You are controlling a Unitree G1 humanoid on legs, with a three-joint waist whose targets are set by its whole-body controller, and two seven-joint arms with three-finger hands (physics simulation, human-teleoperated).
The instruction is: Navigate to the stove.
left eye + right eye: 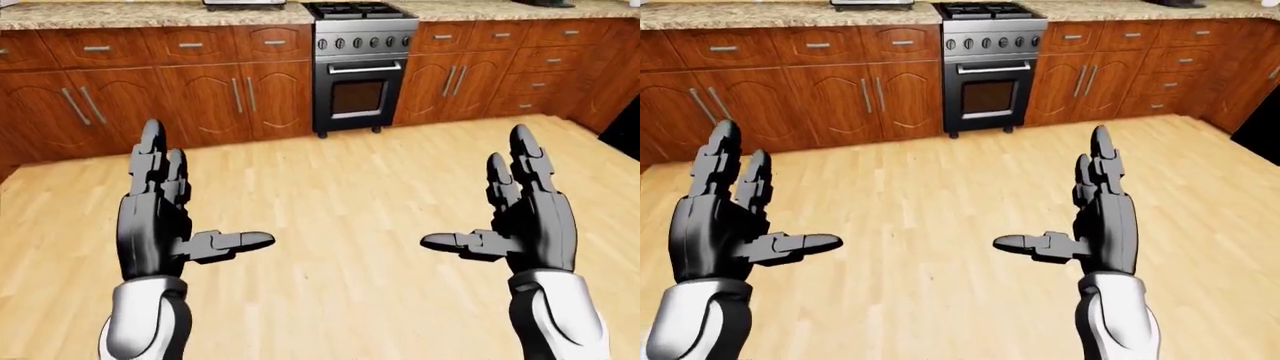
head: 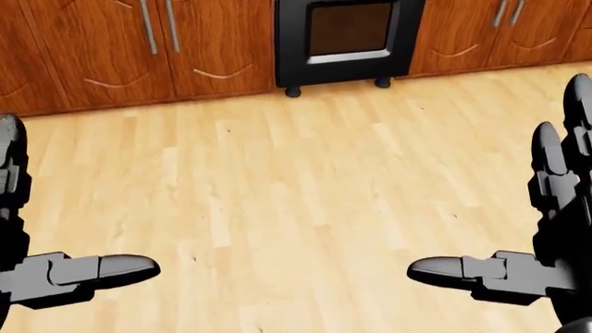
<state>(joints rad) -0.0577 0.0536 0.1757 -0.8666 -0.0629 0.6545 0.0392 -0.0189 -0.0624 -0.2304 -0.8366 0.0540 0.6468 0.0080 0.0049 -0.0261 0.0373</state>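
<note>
The stove (image 1: 361, 66) is in view but well apart across the wooden floor (image 1: 340, 210), so most walking remains; left hand (image 1: 165, 217) and right hand (image 1: 520, 217) are open and empty.

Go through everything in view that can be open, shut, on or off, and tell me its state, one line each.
stove: across bare floor, not yet reached
oven door: shut
cabinet doors: all shut
drawers: all pushed in
burners: no flame visible, nothing on them
left hand: open, empty, fingers up, thumb pointing inward
right hand: open, empty, fingers up, thumb pointing inward
</note>
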